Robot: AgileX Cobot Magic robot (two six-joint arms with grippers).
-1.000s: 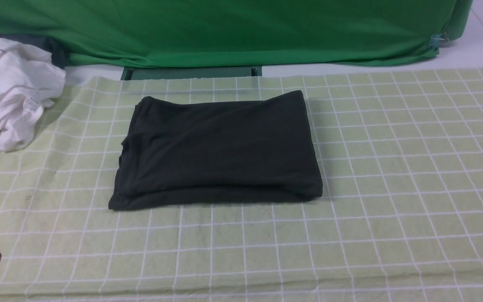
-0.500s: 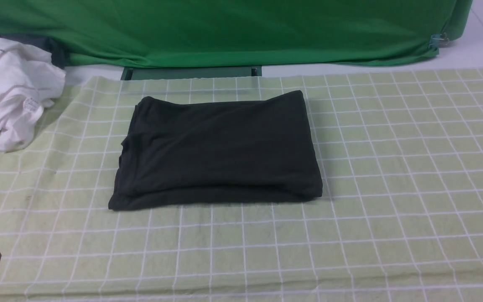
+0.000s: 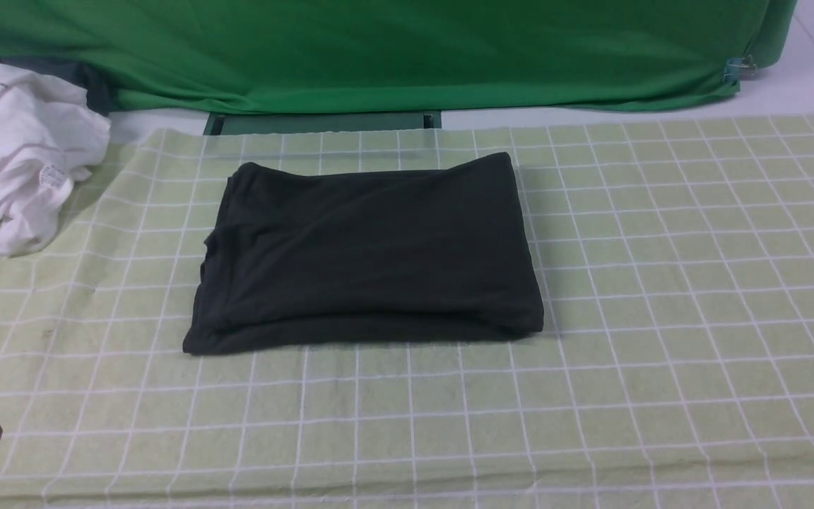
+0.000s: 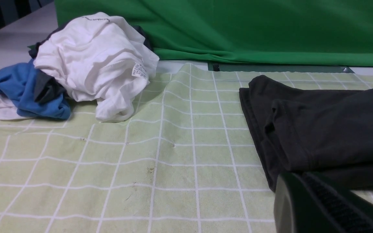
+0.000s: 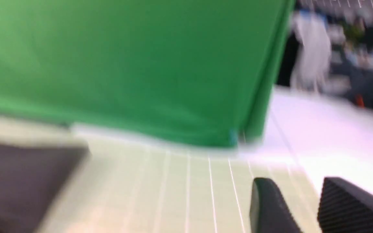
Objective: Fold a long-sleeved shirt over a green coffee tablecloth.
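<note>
A plain bright green fabric sheet (image 3: 393,49) hangs across the back of the scene, and in front of it a wide pale yellow-green tablecloth with a white grid of square checks (image 3: 661,283) covers the work surface. The large black long-sleeved cotton shirt (image 3: 368,254) lies on this cloth slightly left of centre, folded into a compact, roughly rectangular stack with a lower layer peeking out along its near edge. No print or label shows on its upper face.

At the far left edge of the cloth sits a crumpled white garment with a small sewn-in care label (image 3: 22,152), and the left wrist view shows a bunched blue cloth (image 4: 28,90) tucked against it.

The left gripper (image 4: 316,200) hovers near the shirt's near left corner with its dark fingers pressed together, holding nothing. The right gripper (image 5: 306,207) appears in a heavily blurred view, above the checked cloth and apart from the shirt; a gap seems to separate its two ribbed fingers (image 5: 348,207), and nothing is between them.
</note>
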